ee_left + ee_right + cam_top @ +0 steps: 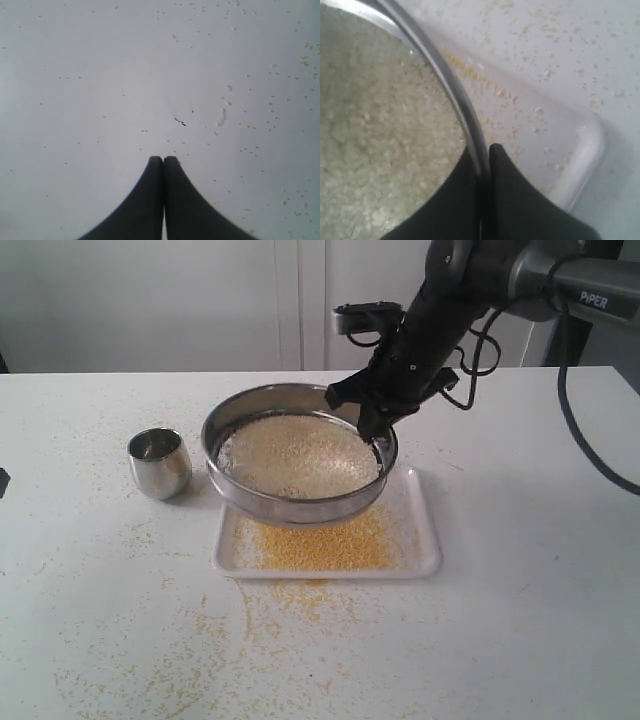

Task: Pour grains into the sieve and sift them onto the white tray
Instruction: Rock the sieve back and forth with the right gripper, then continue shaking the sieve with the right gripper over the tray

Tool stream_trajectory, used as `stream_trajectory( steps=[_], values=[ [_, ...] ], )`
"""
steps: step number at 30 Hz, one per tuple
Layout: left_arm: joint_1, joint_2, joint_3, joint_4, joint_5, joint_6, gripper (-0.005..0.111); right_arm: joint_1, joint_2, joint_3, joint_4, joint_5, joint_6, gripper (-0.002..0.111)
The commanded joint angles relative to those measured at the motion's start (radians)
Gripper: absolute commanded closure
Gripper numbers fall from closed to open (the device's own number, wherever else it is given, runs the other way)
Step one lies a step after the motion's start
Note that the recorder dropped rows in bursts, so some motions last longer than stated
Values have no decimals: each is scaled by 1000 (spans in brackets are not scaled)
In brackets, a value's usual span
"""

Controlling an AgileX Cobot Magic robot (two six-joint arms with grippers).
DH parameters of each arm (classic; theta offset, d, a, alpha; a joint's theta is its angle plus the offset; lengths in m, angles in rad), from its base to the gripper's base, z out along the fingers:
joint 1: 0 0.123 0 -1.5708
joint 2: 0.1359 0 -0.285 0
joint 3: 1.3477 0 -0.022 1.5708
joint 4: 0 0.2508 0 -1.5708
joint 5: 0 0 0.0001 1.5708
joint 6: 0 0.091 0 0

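One grip carries the job: the right pincer [372,422] is clamped on the far-right rim of the sieve [295,510], holding it directly over the white tray [418,540]. Pale grains [300,455] lie inside, yellow ones below. The left pincer [163,159] hangs closed and empty above the counter [75,75].

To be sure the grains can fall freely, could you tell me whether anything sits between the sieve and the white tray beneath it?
Nothing visible does. The right gripper is shut on the rim of the sieve, holding it over the white tray, which carries mostly yellow grains.
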Motion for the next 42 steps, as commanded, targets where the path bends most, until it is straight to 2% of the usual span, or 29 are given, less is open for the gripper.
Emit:
stream_trajectory(
  steps=[1,3,4,5,7,8,9,10,12,13,14,17,18,19,20,22,23,24,27,28,29,31,32,35,36,37,39,41,42],
  values=[
    [2,-11,3,5,9,-5,107,-2,-18,-7,24,85,-388,108],
    [2,-11,3,5,9,-5,107,-11,-18,-7,-120,-19,15,108],
    [2,-11,3,5,9,-5,107,-14,-18,-7,-124,-37,183,108],
    [2,-11,3,5,9,-5,107,-14,-18,-7,-74,-26,191,108],
    [2,-11,3,5,9,-5,107,-2,-18,-7,88,84,-148,108],
    [2,-11,3,5,9,-5,107,6,-18,-7,120,154,-357,108],
    [2,-11,3,5,9,-5,107,9,-18,-7,84,164,-458,108],
    [2,-11,3,5,9,-5,107,9,-18,-7,29,145,-401,108],
    [2,-11,3,5,9,-5,107,-1,-17,-5,-100,-16,41,108],
    [2,-11,3,5,9,-5,107,-2,-17,-5,-102,-43,218,108],
    [2,-11,3,5,9,-5,107,-2,-17,-5,-67,-47,203,108],
    [2,-11,3,5,9,-5,107,12,-18,-5,87,50,-222,108],
    [2,-11,3,5,9,-5,107,12,-18,-5,75,83,-369,108],
    [2,-11,3,5,9,-5,107,12,-18,-5,36,77,-383,108],
    [2,-11,3,5,9,-5,107,9,-18,-5,-12,42,-297,108],
    [2,-11,3,5,9,-5,107,-5,-18,-5,-82,-29,59,108],
    [2,-11,3,5,9,-5,107,-4,-18,-5,-72,-31,128,108],
    [2,-11,3,5,9,-5,107,-4,-18,-5,-34,-11,55,108],
    [2,-11,3,5,9,-5,107,13,-18,-5,51,124,-361,108],
    [2,-11,3,5,9,-5,107,12,-18,-5,15,110,-370,108],
    [2,-11,3,5,9,-5,107,12,-18,-5,-20,68,-296,108],
    [2,-11,3,5,9,-5,107,4,-18,-5,-57,-27,2,108],
    [2,-11,3,5,9,-5,107,2,-18,-5,-35,-32,52,108],
    [2,-11,3,5,9,-5,107,7,-18,-5,74,60,-248,108],
    [2,-11,3,5,9,-5,107,8,-18,-5,56,95,-368,108],
    [2,-11,3,5,9,-5,107,8,-18,-5,6,92,-374,108],
    [2,-11,3,5,9,-5,107,-2,-18,-5,-105,8,-158,108],
    [2,-11,3,5,9,-5,107,-11,-18,-5,-105,-19,92,108],
    [2,-11,3,5,9,-5,107,-11,-18,-5,-68,1,45,108]
  ],
)
